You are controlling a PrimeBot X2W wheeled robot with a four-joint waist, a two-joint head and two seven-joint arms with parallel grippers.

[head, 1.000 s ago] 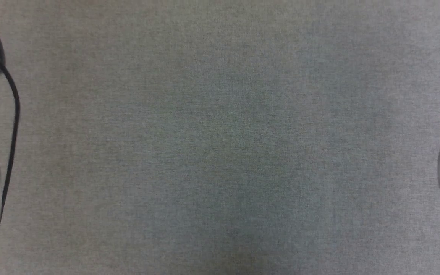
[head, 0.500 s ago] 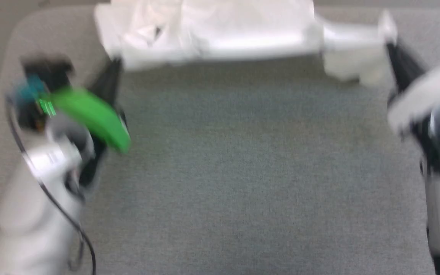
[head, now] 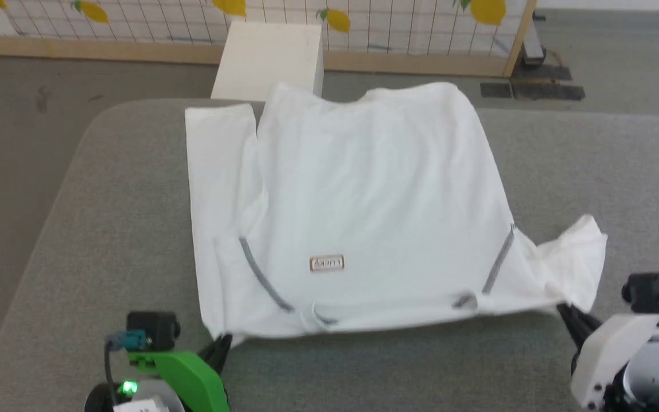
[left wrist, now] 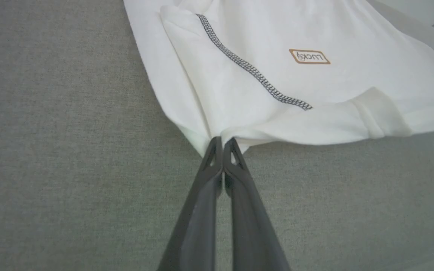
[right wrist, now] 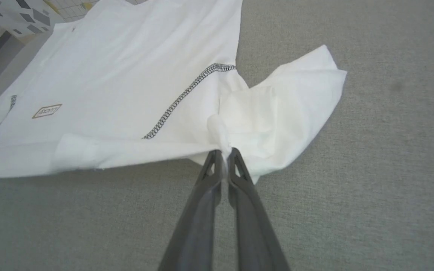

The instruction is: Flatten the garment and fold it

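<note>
The white T-shirt [head: 364,200] lies lengthwise away from the robot on the grey tabletop [head: 106,229], shoulders nearest, hem farthest. The left hand [left wrist: 222,145] and the right hand [right wrist: 224,154] each clamp a near corner.

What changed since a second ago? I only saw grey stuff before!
Mostly the head camera moved: its view swung from the bare grey surface up to the whole garment. The left gripper and right gripper stayed shut on its near corners, as the blurry picture from half a second ago seems to show.
</note>
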